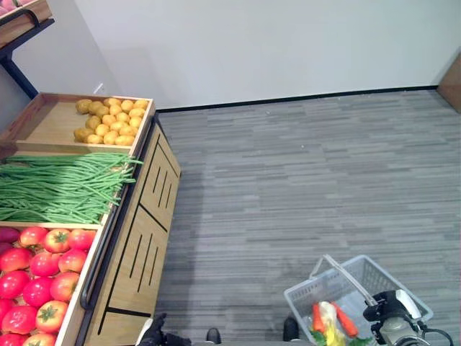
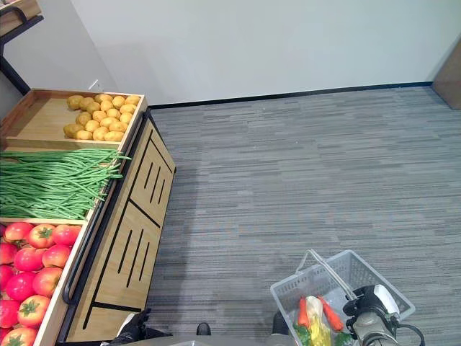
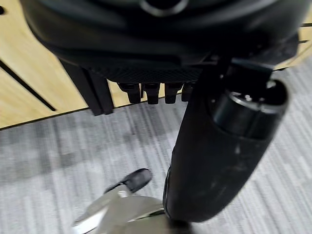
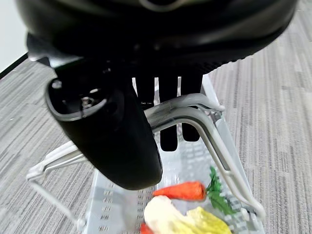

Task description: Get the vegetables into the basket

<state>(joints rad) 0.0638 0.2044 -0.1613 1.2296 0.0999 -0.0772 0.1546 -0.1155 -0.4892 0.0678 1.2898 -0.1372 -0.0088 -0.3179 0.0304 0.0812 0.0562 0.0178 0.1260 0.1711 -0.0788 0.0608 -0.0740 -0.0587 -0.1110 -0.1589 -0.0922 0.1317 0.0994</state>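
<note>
The right hand (image 4: pixel 146 92) curls around the handles of the grey plastic basket (image 1: pixel 382 277); swinging may spill the orange carrots (image 4: pixel 180 190). The left hand (image 3: pixel 156 92) hangs with fingers straight.

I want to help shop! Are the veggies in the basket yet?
Some are: carrots and a pale leafy vegetable lie in the basket. The right hand is curled round its handle. The left hand holds nothing. Green beans, tomatoes and potatoes remain on the stand.

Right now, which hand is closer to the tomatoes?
Left. The left hand hangs by the stand's corner, just beside the tomatoes. The right hand is far across, holding the basket.
</note>
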